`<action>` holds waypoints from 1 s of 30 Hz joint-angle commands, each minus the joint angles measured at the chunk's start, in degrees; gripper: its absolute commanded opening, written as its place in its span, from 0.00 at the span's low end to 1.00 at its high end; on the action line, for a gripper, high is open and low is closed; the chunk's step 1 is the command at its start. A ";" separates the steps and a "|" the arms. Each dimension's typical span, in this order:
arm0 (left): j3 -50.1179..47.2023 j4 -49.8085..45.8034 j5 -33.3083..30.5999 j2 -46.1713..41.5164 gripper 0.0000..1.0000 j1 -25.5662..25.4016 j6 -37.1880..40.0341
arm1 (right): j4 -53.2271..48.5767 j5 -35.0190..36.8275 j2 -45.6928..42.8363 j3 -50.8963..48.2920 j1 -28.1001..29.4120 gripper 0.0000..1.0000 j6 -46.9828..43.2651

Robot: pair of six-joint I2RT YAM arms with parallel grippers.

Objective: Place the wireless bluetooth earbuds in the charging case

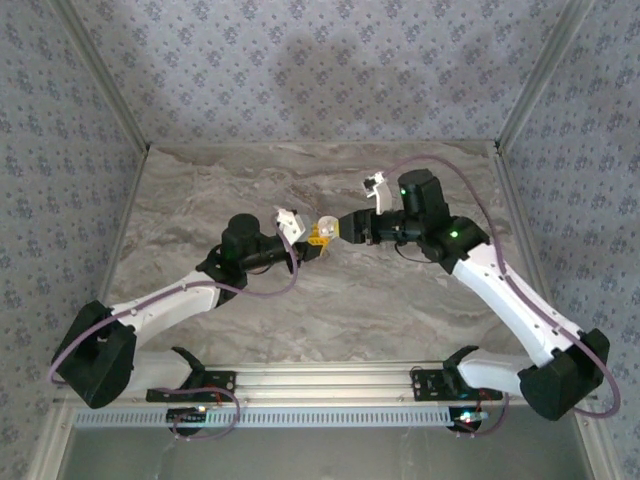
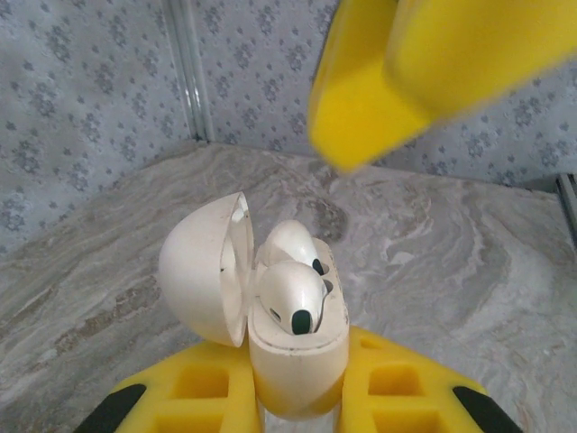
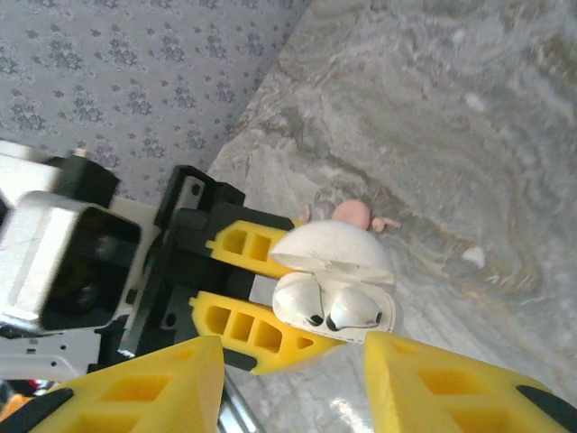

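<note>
White case (image 2: pixel 297 347) is clamped by left pincer (image 2: pixel 299 401); right pincer (image 3: pixel 293 361) gapes, glimpsing pink lump (image 3: pixel 352 214).

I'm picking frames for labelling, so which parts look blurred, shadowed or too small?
Left wrist view: the yellow finger at the top is out of focus; the open case and earbuds are sharp. Right wrist view: the near fingers look soft. Top view: a faint shadow on the back wall.

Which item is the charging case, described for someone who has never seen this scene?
At the middle of the marble table, the left fingers clamp a small white case. Its domed lid is swung open, showing two white earbuds seated inside, unlike the tiny pink object lying on the table beyond it.
</note>
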 commanded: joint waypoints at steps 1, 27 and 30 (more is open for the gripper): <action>2.60 -4.39 3.60 -2.23 0.14 -0.24 4.36 | -6.23 -0.18 -2.88 4.22 -0.89 0.48 -15.04; 5.35 -13.06 5.44 -4.31 0.14 -0.34 11.37 | -26.28 -4.48 13.79 15.22 4.99 0.81 -69.90; 5.27 -12.49 4.60 -4.17 0.14 -0.37 10.89 | -29.38 -5.10 14.67 16.05 5.52 0.78 -71.12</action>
